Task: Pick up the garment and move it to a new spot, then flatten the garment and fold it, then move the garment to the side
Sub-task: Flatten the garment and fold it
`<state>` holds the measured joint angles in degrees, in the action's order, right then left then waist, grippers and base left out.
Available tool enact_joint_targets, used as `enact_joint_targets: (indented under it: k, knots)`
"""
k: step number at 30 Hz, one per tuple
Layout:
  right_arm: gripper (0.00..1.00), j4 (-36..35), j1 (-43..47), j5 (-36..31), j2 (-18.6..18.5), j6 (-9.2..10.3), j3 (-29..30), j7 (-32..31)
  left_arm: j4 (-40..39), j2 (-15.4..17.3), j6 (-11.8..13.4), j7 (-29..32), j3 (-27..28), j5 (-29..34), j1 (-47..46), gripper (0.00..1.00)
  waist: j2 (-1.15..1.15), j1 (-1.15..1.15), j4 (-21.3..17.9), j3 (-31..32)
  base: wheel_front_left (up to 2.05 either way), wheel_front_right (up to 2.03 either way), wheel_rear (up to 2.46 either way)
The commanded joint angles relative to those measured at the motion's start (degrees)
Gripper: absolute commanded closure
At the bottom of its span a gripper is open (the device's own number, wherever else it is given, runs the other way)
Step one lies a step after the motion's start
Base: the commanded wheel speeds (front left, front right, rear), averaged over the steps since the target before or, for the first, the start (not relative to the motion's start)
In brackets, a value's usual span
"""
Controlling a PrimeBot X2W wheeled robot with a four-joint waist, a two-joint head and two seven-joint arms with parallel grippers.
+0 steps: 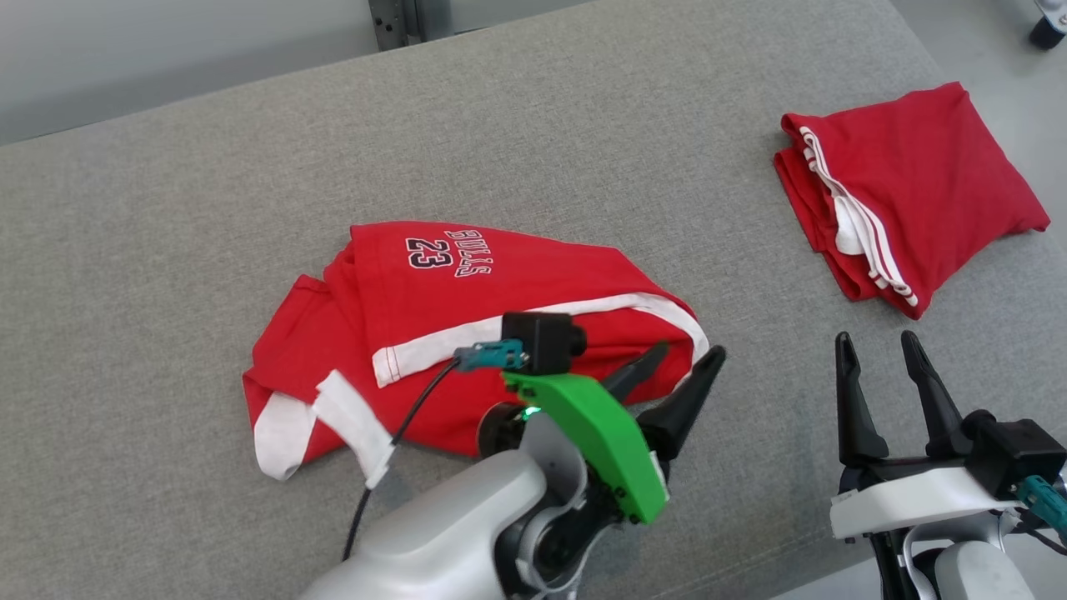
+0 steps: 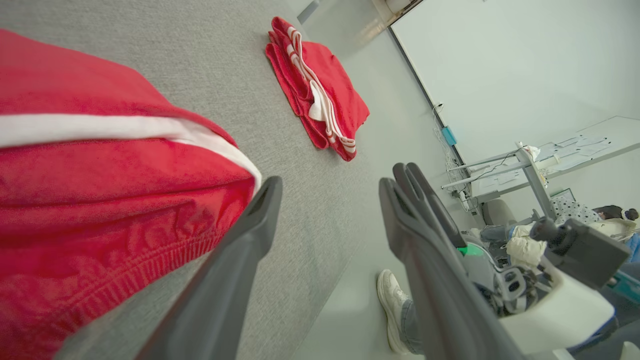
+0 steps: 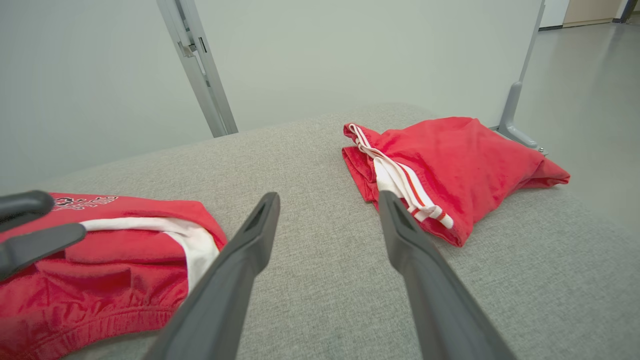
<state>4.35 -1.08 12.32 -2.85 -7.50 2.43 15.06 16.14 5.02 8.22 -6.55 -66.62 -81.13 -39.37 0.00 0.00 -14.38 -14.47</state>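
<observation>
Reaching low over the grey pad (image 1: 583,125), my left gripper (image 1: 688,360) spreads its fingers wide, empty, just beside the red garment (image 1: 467,283). My right gripper (image 1: 875,350) hangs near the pad's front edge, fingers apart too. The garment lies bunched mid-pad, white stripes and "BULLS 23" showing.

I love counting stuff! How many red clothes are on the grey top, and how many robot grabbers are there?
Red clothes: 2, the crumpled red garment with the number 23 and the folded red garment.
Robot grabbers: 2, the left gripper and the right gripper, both open.
Total: 4
</observation>
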Motion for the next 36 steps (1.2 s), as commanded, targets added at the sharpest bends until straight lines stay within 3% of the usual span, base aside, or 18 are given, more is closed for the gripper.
enact_joint_targets:
  k: [1, 6, 9, 13, 16, 20, 28, 36]
  knots:
    - [0.0, -0.1, 1.0, -0.5, -0.1, 0.02, 0.5, 0.1, -1.0, 2.5, -0.4, -1.3, -0.3, 1.8, 1.6, 0.0, 0.0, 0.0, 1.5, 1.7, 0.0, 0.0, 0.0]
    - [0.0, -0.8, 2.8, -2.3, -0.1, 0.02, 2.2, 0.1, -6.3, 10.0, 3.0, -7.7, 3.1, 6.8, 6.3, 0.0, 0.0, 0.0, 3.9, 4.6, 0.0, 0.0, 0.0]
    - [0.0, -1.4, 4.1, -3.8, -0.1, 0.02, 3.1, 0.1, -8.8, 12.6, 5.6, -8.6, 7.1, 11.5, 9.9, 0.0, 0.0, 0.0, 5.6, 6.3, 0.0, 0.0, 0.0]
    - [0.0, -1.9, 5.6, -5.3, -0.1, 0.02, 4.0, 0.1, -11.9, 13.1, 8.3, -8.6, 17.0, 22.3, 16.9, 0.0, 0.0, 0.0, 7.8, 8.7, 0.0, 0.0, 0.0]
    - [0.0, -2.3, 6.5, -6.3, -0.1, 0.02, 4.0, 0.1, -13.9, 11.8, 9.2, -8.6, 23.6, 29.4, 22.7, 0.0, 0.0, 0.0, 8.8, 10.3, 0.0, 0.0, 0.0]
    - [0.0, -2.6, 7.7, -7.2, -0.2, 0.02, 3.8, 0.1, -15.8, 10.0, 7.9, -8.6, 31.2, 36.1, 30.0, 0.0, 0.0, 0.0, 9.4, 12.4, 0.0, 0.0, 0.0]
    - [0.0, -3.7, 10.1, -8.1, -0.1, 0.02, 5.2, 0.1, -16.7, 9.4, 6.1, -8.6, 44.0, 49.8, 42.0, 0.0, 0.0, 0.0, 11.2, 14.0, 0.0, 0.0, 0.0]
    - [0.0, -3.7, 10.7, -8.8, -0.1, 0.02, 6.6, 0.1, -17.6, 6.3, 1.4, -8.6, 55.4, 60.8, 47.8, 0.0, 0.0, 0.0, 13.0, 14.6, 0.0, 0.0, 0.0]
